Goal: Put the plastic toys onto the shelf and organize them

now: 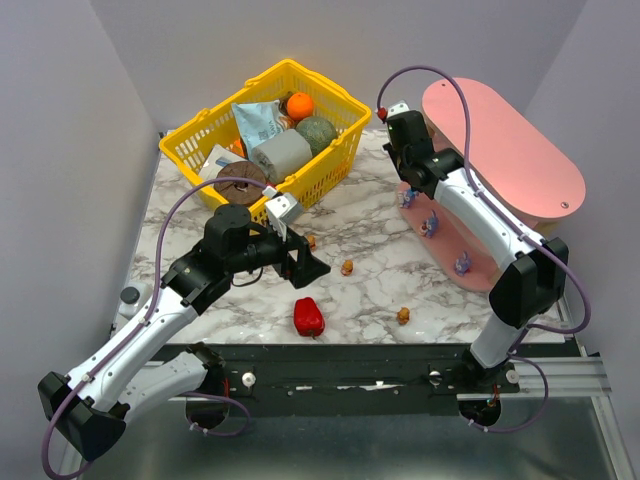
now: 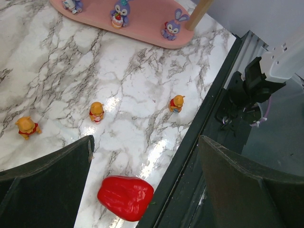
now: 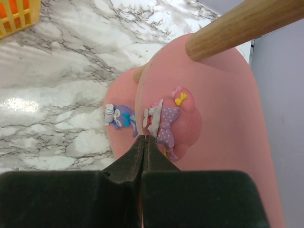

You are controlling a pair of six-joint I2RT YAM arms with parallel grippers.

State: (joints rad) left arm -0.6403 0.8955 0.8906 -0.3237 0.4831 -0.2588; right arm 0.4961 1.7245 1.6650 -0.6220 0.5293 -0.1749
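The pink shelf (image 1: 510,140) stands at the right of the table. Purple toys (image 1: 432,222) stand on its lowest board (image 2: 142,29), among them a bunny (image 2: 172,28). Three orange-brown toys (image 1: 347,267) lie loose on the marble; the left wrist view shows all three ahead of the fingers. My left gripper (image 1: 306,266) hangs open over the table's near side, its jaws wide (image 2: 147,183). My right gripper (image 1: 408,168) is shut and empty at the shelf's left end. Its tips (image 3: 144,138) meet the edge of a board (image 3: 223,118), beside a pink toy with a dotted bow (image 3: 173,118).
A glossy red pepper (image 1: 309,317) lies near the table's front edge, under my left gripper's open jaws (image 2: 125,197). A yellow mesh basket (image 1: 330,165) of groceries stands at the back. A wooden dowel post (image 3: 237,26) crosses above the right gripper. Grey walls close in both sides.
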